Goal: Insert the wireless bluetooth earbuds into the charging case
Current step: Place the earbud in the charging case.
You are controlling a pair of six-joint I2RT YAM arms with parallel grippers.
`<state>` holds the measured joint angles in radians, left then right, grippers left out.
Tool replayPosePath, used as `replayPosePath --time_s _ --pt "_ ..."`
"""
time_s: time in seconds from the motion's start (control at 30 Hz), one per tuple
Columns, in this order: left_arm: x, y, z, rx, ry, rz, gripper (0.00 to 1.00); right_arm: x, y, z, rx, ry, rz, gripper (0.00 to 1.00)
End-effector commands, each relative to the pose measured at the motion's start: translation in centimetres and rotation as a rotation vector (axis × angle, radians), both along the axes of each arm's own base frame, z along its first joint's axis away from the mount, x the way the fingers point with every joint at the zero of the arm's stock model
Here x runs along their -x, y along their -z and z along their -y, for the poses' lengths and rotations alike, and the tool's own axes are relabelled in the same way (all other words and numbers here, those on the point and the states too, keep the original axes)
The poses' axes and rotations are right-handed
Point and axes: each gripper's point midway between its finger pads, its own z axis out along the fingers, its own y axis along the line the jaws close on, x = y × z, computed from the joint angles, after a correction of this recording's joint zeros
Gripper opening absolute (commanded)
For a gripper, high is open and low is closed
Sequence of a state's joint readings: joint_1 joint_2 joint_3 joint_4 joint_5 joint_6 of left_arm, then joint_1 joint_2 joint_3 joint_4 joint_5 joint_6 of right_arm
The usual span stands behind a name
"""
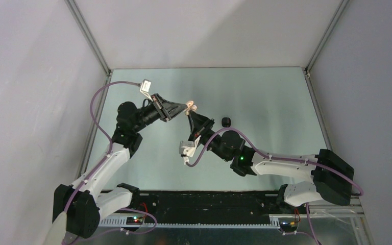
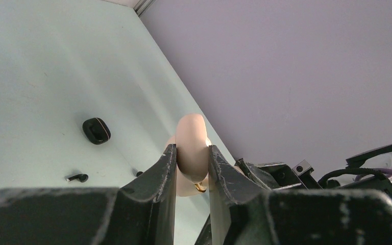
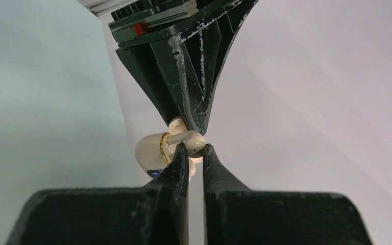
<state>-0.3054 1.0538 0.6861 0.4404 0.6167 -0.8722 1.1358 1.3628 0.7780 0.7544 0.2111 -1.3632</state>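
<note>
My left gripper (image 1: 185, 107) is shut on a cream pebble-like charging case (image 1: 192, 106) and holds it in the air above the table's middle. In the left wrist view the case (image 2: 191, 127) sits pinched between both fingers. My right gripper (image 1: 188, 115) comes up from below, its tips at the case. In the right wrist view it (image 3: 194, 147) is shut on a cream stemmed earbud (image 3: 193, 141), pressed against the case's gold-ringed opening (image 3: 153, 150). A tiny black earbud (image 2: 77, 177) lies on the table; a second black speck (image 2: 139, 173) peeks out beside my left finger.
A small black case (image 1: 226, 121) lies on the table just right of the grippers; it also shows in the left wrist view (image 2: 96, 130). White walls with metal frame posts (image 1: 89, 38) enclose the table on three sides.
</note>
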Motion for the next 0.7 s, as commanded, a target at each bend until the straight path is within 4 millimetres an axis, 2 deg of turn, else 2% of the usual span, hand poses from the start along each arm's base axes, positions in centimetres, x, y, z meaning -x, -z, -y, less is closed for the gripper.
replayPosePath --time_s 0.0,0.4,0.67 --pt "0.4 -1.4 0.3 0.006 0.021 0.077 0.00 0.2 -0.4 0.4 -0.008 0.003 -0.012 0.00" --pt "0.7 -1.4 0.5 -0.002 0.038 0.087 0.00 -1.3 -0.8 0.9 -0.009 0.071 0.006 0.00" --pt "0.8 -1.4 0.7 -0.013 0.050 0.106 0.00 -0.6 0.9 0.4 0.060 0.022 -0.045 0.00"
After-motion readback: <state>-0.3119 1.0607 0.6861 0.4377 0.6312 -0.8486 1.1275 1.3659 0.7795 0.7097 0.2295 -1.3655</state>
